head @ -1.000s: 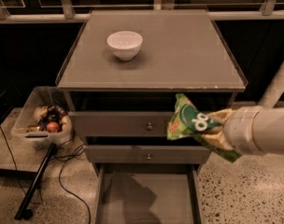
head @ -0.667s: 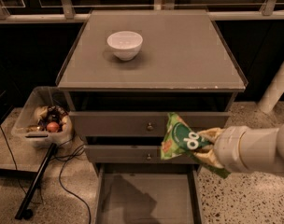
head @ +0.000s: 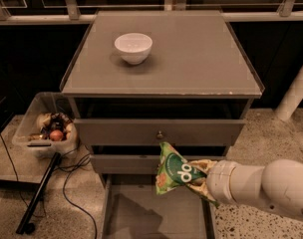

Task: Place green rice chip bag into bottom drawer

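Near right: gripper on white arm, fingers mostly hidden, apparently clamped on right edge of green rice chip bag. Bag held tilted in the air, above right part of pulled-out bottom drawer, overlapping the drawer fronts behind. Just above bag, knobbed drawer. Farther back on cabinet top, white bowl, left of centre. Left on floor, clear bin of small items, cables alongside.

One camera looks steeply down from high before the surface, facing 12 o'clock, moderately near. The end effector, clasping the green rice chip bag, sits at 5 o'clock.
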Robot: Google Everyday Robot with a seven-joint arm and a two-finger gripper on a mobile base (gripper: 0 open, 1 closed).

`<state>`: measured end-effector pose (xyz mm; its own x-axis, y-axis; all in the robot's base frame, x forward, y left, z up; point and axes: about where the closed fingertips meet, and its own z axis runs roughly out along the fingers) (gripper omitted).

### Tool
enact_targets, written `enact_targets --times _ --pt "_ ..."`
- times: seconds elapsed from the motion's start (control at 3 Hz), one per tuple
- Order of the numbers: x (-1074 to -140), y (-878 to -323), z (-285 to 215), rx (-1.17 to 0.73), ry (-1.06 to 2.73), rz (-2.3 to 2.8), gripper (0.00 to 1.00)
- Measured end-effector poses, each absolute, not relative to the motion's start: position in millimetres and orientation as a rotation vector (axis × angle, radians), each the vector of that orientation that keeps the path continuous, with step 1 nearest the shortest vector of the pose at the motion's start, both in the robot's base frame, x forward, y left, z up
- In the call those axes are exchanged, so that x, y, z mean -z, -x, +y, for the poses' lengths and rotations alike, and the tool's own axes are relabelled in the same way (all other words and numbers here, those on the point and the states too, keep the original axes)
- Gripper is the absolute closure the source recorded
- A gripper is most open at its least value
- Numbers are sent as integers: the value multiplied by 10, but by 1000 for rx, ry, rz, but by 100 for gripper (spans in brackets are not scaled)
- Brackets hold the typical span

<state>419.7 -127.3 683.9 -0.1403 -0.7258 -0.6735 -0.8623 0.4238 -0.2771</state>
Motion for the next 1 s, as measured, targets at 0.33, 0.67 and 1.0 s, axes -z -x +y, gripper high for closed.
enact_targets --times 0.33,0.67,1.0 --pt "-6404 -4220 -1137 -266 1380 1895 100" --pt "-6404 -4220 -1137 -266 1380 1895 100" --pt "-6193 -4264 -1027 -312 1389 1915 100"
